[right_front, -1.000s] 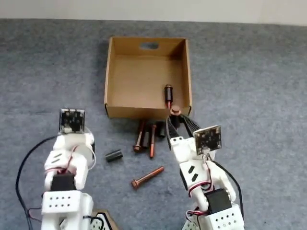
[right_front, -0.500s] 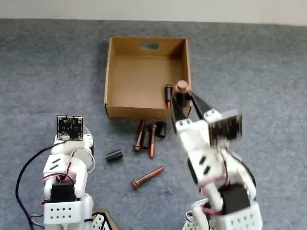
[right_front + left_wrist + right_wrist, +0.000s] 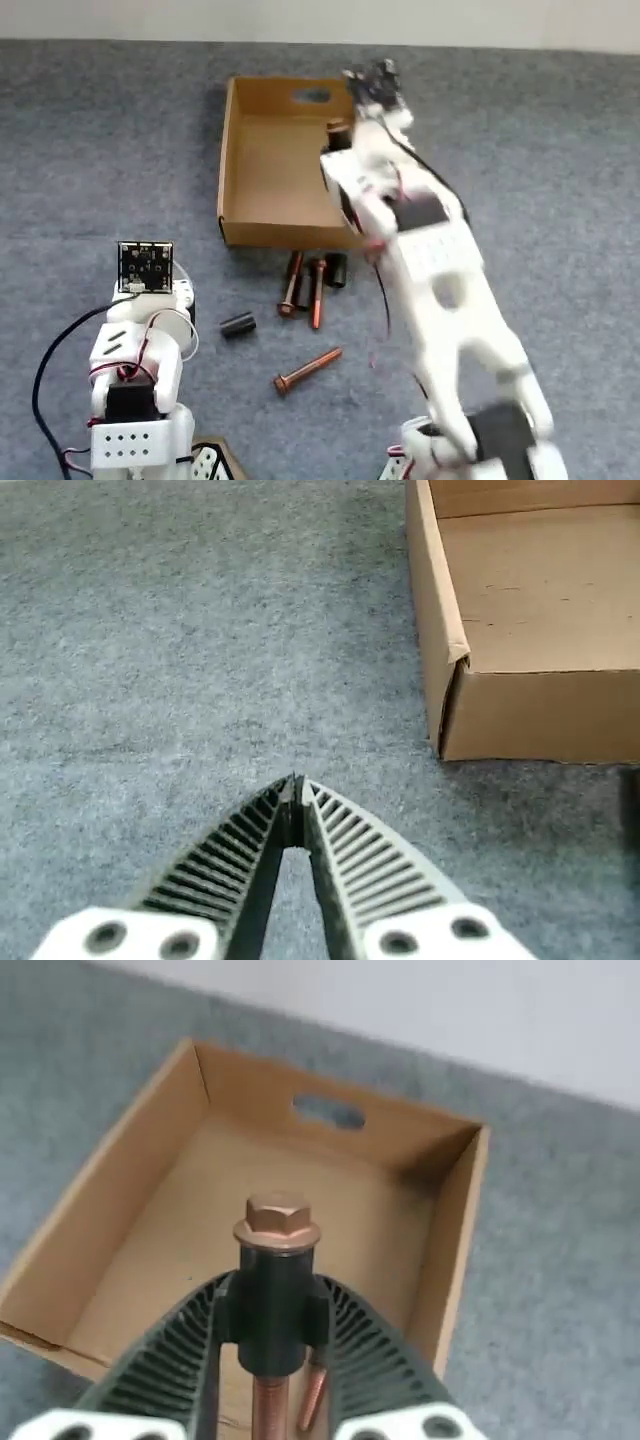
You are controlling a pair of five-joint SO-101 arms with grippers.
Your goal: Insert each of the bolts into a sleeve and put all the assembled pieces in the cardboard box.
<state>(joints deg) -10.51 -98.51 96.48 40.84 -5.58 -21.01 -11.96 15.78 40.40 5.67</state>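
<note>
We see the right gripper (image 3: 272, 1292) pinching a black sleeve (image 3: 270, 1345) between its ribbed fingers; a copper bolt (image 3: 277, 1222) sits in that sleeve, hex head on top, shank hanging out below. The piece stands upright above the floor of the cardboard box (image 3: 190, 1210), toward the far wall with the hand slot. Under the fingers another copper shank (image 3: 312, 1400) lies in the box, and we cannot tell what it belongs to. The left gripper (image 3: 293, 788) has its fingers pressed together, tips touching, over the grey carpet (image 3: 150, 630), near the box's front corner but apart from it. Just in front of the box a bare bolt (image 3: 293, 283) and a second bare bolt (image 3: 318, 292) lie side by side, a second sleeve (image 3: 338, 270) just beside them; a third sleeve (image 3: 237, 325) lies apart, toward the left arm; a third bare bolt (image 3: 308, 368) lies nearer the arms.
</note>
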